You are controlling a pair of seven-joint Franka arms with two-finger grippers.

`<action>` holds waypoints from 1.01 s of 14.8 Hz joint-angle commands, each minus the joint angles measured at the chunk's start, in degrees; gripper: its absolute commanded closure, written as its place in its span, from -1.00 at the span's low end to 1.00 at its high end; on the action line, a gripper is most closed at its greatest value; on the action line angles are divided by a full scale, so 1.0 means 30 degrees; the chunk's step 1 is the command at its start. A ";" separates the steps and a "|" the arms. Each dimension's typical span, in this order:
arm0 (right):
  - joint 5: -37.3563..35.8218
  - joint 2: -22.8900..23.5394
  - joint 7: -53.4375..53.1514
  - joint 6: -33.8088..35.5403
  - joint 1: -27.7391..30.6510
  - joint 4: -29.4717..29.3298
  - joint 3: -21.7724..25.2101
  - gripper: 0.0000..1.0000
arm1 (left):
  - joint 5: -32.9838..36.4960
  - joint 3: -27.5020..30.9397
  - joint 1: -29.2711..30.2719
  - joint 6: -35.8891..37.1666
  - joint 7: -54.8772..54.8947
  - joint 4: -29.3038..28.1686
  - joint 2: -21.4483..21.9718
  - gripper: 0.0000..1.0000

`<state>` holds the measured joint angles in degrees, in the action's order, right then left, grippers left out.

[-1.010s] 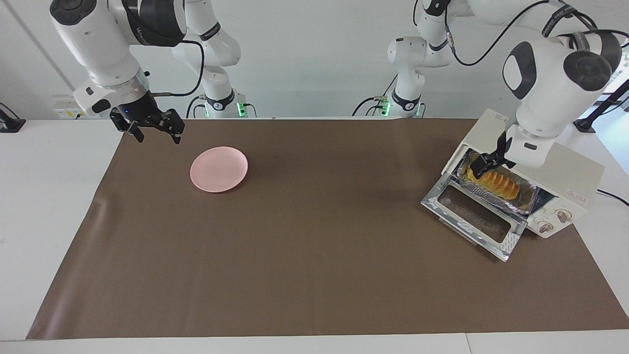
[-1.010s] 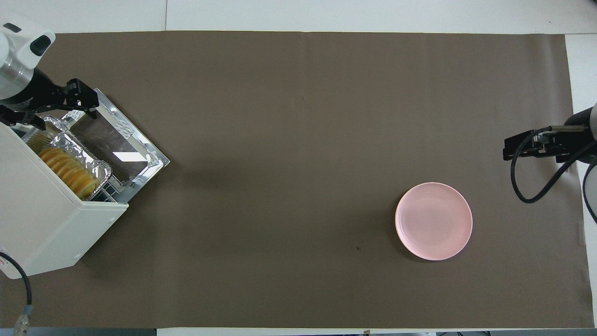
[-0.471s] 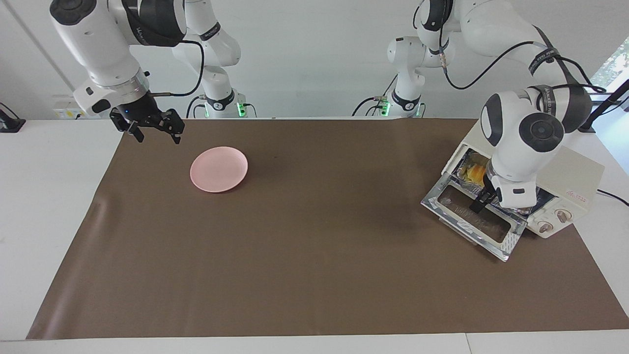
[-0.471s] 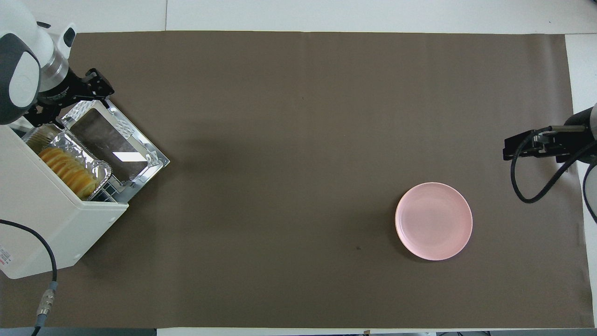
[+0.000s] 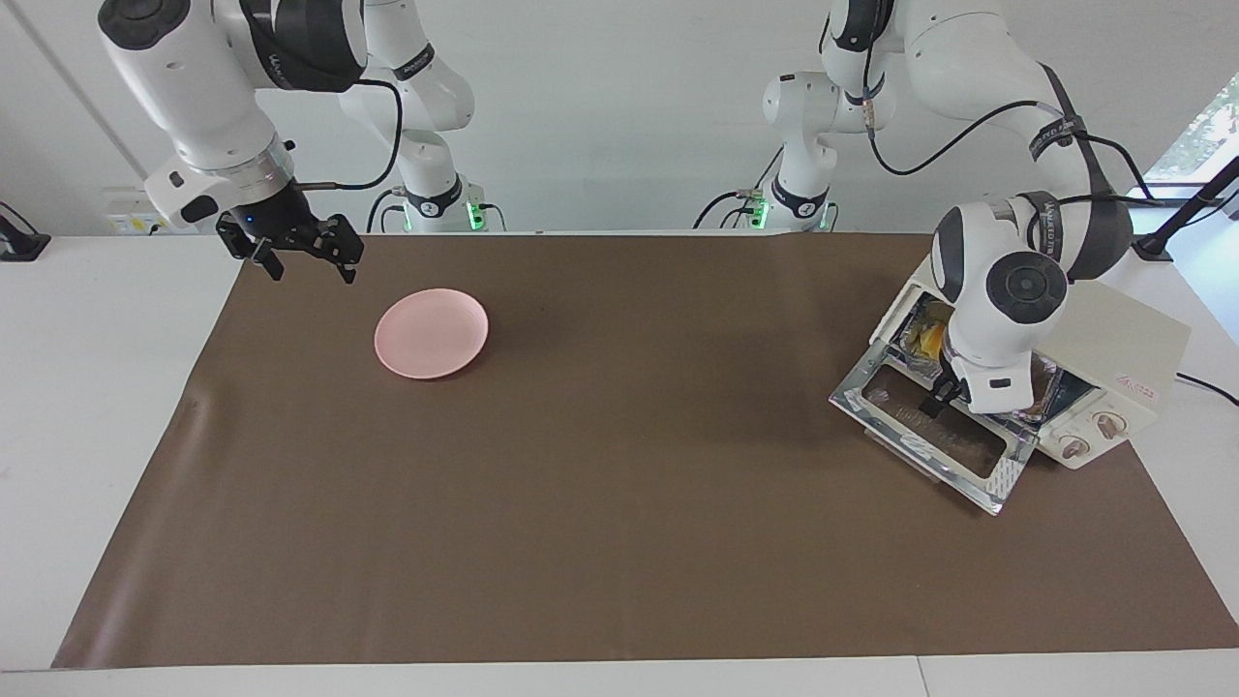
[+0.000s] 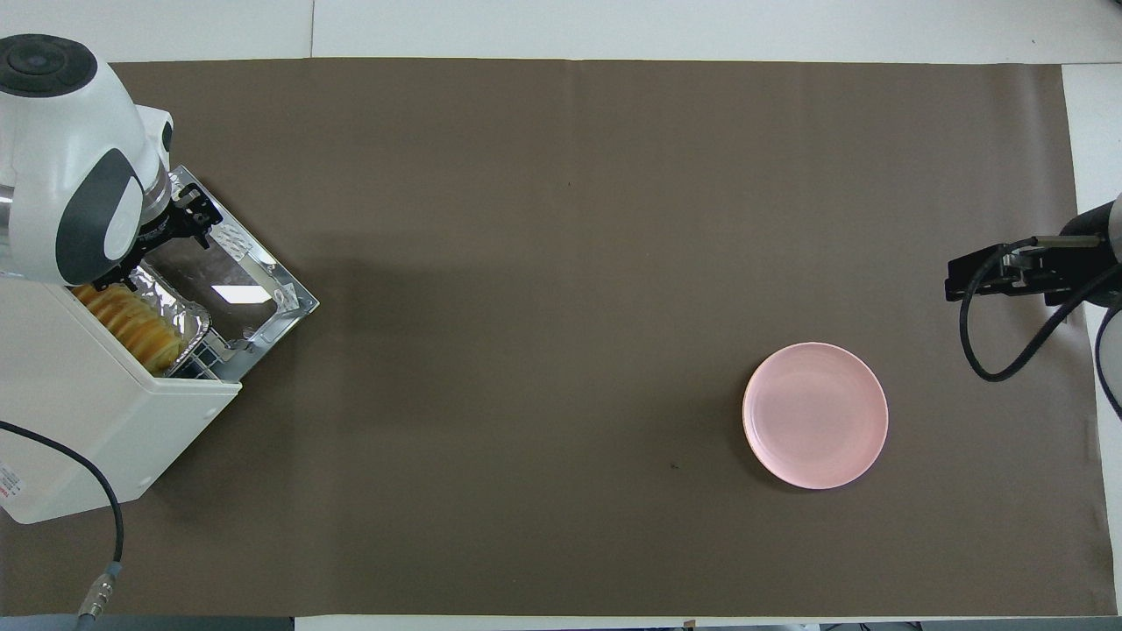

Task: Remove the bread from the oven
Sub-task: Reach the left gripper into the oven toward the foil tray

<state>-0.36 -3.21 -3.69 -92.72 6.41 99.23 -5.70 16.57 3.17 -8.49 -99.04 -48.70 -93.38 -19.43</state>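
The cream-white oven (image 5: 1128,334) stands at the left arm's end of the table (image 6: 79,412), its glass door (image 5: 924,426) dropped open onto the mat (image 6: 241,280). The golden ridged bread (image 6: 131,322) lies in a foil tray (image 6: 195,329) at the oven's mouth. In the facing view only a yellow bit of the bread (image 5: 931,337) shows past the left wrist. My left gripper (image 5: 944,397) hangs low over the open door, just in front of the tray (image 6: 156,250); it is open and empty. My right gripper (image 5: 308,261) waits open over the mat's edge (image 6: 960,280).
A round pink plate (image 5: 432,332) lies on the brown mat toward the right arm's end (image 6: 815,414). The oven's two knobs (image 5: 1089,436) face the table's middle. A black cable (image 6: 105,543) trails beside the oven.
My left arm has swung its wrist down from above the bread's end to low over the open door, in front of the tray. The bread, the tray and the right arm have not moved.
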 commanded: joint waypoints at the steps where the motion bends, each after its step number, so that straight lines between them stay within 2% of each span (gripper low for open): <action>1: -0.0291 -0.0424 0.0235 0.0027 0.0178 0.0440 -0.0152 -1.00 | 0.0454 -0.0003 0.0135 -0.1115 -0.0409 -0.1798 0.0996 -1.00; 5: -0.0291 -0.0424 0.0235 0.0027 0.0178 0.0440 -0.0152 -1.00 | 0.1155 -0.0003 0.0312 -0.2434 -0.0409 -0.3177 0.1145 -1.00; 12: -0.0291 -0.0424 0.0235 0.0027 0.0178 0.0440 -0.0152 -1.00 | 0.1392 -0.0003 0.0400 -0.3402 -0.0788 -0.3326 0.0529 -1.00; 15: -0.0291 -0.0424 0.0235 0.0027 0.0178 0.0440 -0.0152 -1.00 | 0.1421 -0.0033 0.0603 -0.3725 -0.0877 -0.3471 0.0528 -0.57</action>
<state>-0.36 -3.21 -3.69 -92.72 6.41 99.23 -5.70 19.22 3.32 -7.71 -108.22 -50.03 -102.07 -18.40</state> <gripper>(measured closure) 0.000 0.057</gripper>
